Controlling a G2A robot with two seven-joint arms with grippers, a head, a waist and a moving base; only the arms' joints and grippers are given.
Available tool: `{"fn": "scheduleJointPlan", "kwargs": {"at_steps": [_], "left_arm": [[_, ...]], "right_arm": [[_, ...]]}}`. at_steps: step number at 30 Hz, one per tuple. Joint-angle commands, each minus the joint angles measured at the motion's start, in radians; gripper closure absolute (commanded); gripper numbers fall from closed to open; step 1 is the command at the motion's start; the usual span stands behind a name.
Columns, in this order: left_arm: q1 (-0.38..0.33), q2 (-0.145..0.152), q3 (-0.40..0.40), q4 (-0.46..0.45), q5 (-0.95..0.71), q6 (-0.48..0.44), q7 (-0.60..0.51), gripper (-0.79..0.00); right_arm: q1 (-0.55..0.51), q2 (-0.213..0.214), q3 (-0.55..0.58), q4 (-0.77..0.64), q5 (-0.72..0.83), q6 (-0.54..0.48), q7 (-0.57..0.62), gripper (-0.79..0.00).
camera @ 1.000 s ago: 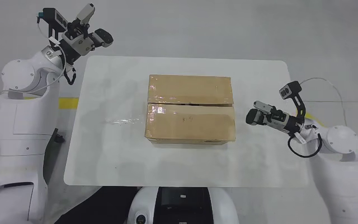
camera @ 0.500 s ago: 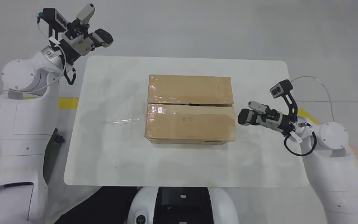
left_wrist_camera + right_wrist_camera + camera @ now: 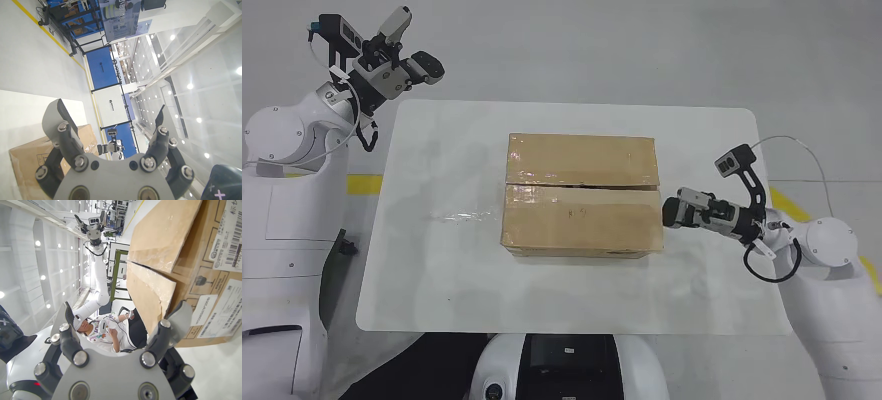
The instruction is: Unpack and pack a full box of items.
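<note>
My right gripper (image 3: 670, 212), fingers spread, is at the right end of the closed box (image 3: 582, 195) lying mid-table (image 3: 442, 280), so I should slide one finger under the near flap (image 3: 149, 289) and lift slowly.

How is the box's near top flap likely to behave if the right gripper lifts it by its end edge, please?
The flap should probably hinge up freely: the centre seam looks slit. Being thin cardboard, it may bow at the corner that the right gripper lifts. The glossy tape remnants could be slightly slippery.
</note>
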Motion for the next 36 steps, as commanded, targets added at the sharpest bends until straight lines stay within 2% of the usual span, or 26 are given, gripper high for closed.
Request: {"fn": "scheduleJointPlan", "kwargs": {"at_steps": [1, 14, 26, 36], "left_arm": [[0.000, 0.000, 0.000, 0.000, 0.000, 0.000, 0.000, -0.785], [0.000, 0.000, 0.000, 0.000, 0.000, 0.000, 0.000, -0.785], [0.000, 0.000, 0.000, 0.000, 0.000, 0.000, 0.000, -0.785], [0.000, 0.000, 0.000, 0.000, 0.000, 0.000, 0.000, -0.785]], "right_arm": [[0.002, 0.000, -0.004, 0.001, 0.003, -0.001, 0.002, -0.785], [0.023, 0.001, -0.015, 0.027, 0.060, -0.014, 0.028, -0.785], [0.038, 0.003, -0.003, 0.059, 0.186, -0.025, 0.136, -0.785], [0.050, 0.005, -0.002, 0.056, 0.291, -0.021, 0.271, -0.785]]}}
